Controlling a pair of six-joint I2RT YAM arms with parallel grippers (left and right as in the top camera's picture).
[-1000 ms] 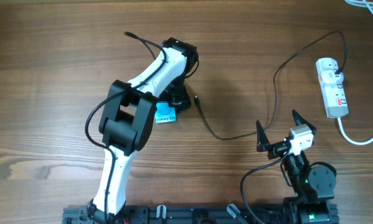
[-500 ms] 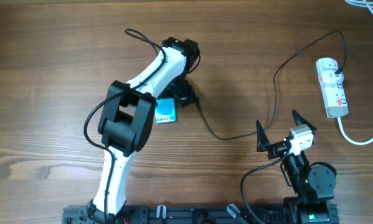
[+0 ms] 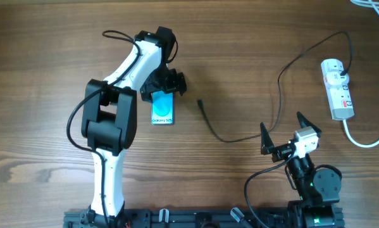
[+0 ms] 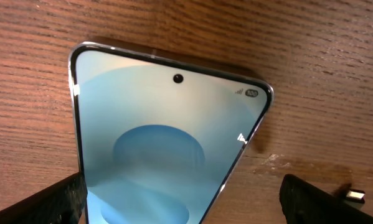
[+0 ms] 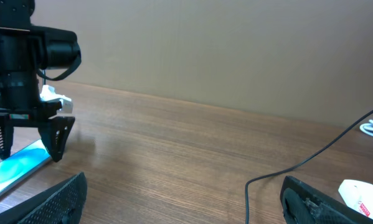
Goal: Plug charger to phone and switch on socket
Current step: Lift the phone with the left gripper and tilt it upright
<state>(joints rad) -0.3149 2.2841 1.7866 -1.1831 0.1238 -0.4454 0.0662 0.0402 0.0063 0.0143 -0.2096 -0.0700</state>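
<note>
Two white-and-black robot arms work over a brown wood-grain worktop (image 3: 43,50). The left one reaches far and the right one is parked near the bottom edge.

The left claw (image 3: 163,88) hangs over the far end of the small flat phone with a turquoise screen and white edge (image 3: 162,111). The wrist view shows its black fingers (image 4: 314,200) spread either side of the phone, released. The right finger stands clear of the phone's edge, and I cannot tell whether the left finger touches.

The right claw (image 3: 280,121) is also spread wide, with nothing between its fingers.

The white elongated power strip socket (image 3: 338,88) lies at the far right with its thick white lead (image 3: 360,140) curling nearward. It is well apart from both claws.

The phone lies flat at centre left with its "Galaxy S25" end pointing near.

The long thin black charger cable (image 3: 279,95) runs from the socket, loops down past the right claw, then bends left and far. Its tiny black connector tip (image 3: 200,102) lies loose on the worktop just right of the phone, not plugged in.

Step in hand, as I judge it: steadying or placing the phone, before any plugging.

The next move likely calls for one claw to pinch the cable just behind the tip. That claw would then line the tip up with the port, probably on the phone's near edge, while the phone is held steady. The socket switch comes last.
</note>
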